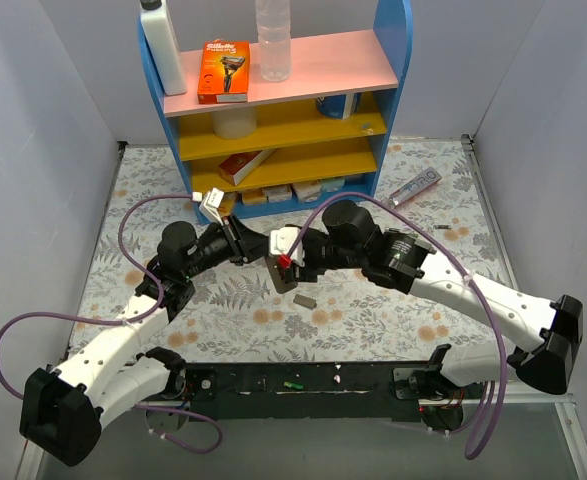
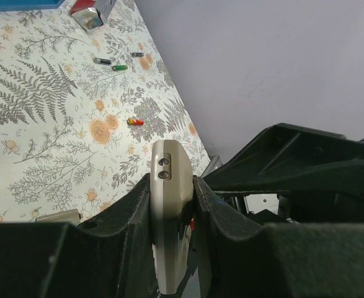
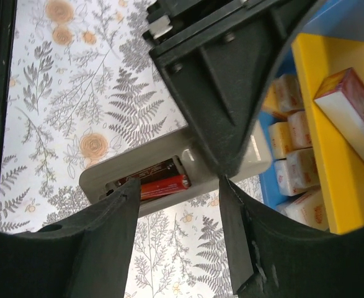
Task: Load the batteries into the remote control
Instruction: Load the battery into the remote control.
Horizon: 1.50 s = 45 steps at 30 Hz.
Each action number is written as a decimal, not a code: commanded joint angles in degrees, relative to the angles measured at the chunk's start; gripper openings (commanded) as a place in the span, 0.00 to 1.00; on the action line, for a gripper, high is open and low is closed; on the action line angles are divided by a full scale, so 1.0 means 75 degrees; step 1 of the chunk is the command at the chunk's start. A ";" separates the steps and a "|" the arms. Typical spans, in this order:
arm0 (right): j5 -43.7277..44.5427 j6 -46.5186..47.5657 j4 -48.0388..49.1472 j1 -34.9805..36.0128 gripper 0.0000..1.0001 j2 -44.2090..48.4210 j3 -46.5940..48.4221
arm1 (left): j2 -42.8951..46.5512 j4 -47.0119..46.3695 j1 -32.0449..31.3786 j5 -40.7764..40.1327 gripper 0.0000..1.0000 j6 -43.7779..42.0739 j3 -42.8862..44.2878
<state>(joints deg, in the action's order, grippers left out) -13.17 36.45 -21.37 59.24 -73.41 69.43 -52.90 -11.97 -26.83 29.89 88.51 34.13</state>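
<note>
Remote control (image 2: 168, 205): pinched edge-on between the fingers (image 2: 123, 231) of the left gripper (image 2: 172, 208), held above the floral table (image 1: 373, 310) at mid-scene, near side of the shelf unit (image 1: 393, 60). Grey back faces the right wrist camera with the compartment uncovered. Carries a red battery (image 3: 163, 184) inside, with a dark battery (image 3: 146, 175) pressed alongside it.

Right gripper (image 3: 178, 189): jaws spread, nothing pinched, one finger (image 3: 104, 242) on either side of the open compartment. Cannot tell whether they touch the casing.

Loose grey cover (image 1: 304, 298): flat on the table, just near of the remote control.

Spare batteries, out to the right on the cloth: red-and-yellow one (image 2: 135, 121) alone, green one (image 2: 119, 67) and blackish one (image 2: 102, 61) close together farther off.

Silver tube (image 1: 413, 186): lying at the right foot of the shelf unit, far side.
</note>
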 commanded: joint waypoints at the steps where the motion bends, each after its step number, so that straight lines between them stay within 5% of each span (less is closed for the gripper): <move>1: 0.0057 -0.0523 0.0997 -0.0001 0.59 0.0506 -0.0140 | 0.0210 0.0131 -0.0020 -0.0036 0.00 0.0023 0.0254; 15: -0.0295 -0.0407 0.0857 -0.0001 0.42 0.0272 -0.0163 | 0.0280 0.0107 -0.0009 -0.0048 0.00 0.0058 0.0266; 45: 0.0759 0.0133 0.0435 0.0409 0.47 -0.0045 -0.0222 | 0.0304 0.0037 0.0073 -0.0048 0.00 0.0140 0.0266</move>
<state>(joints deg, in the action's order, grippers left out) -9.85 35.94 -17.28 61.67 -73.78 67.55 -52.45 -10.68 -26.72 29.67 89.17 34.13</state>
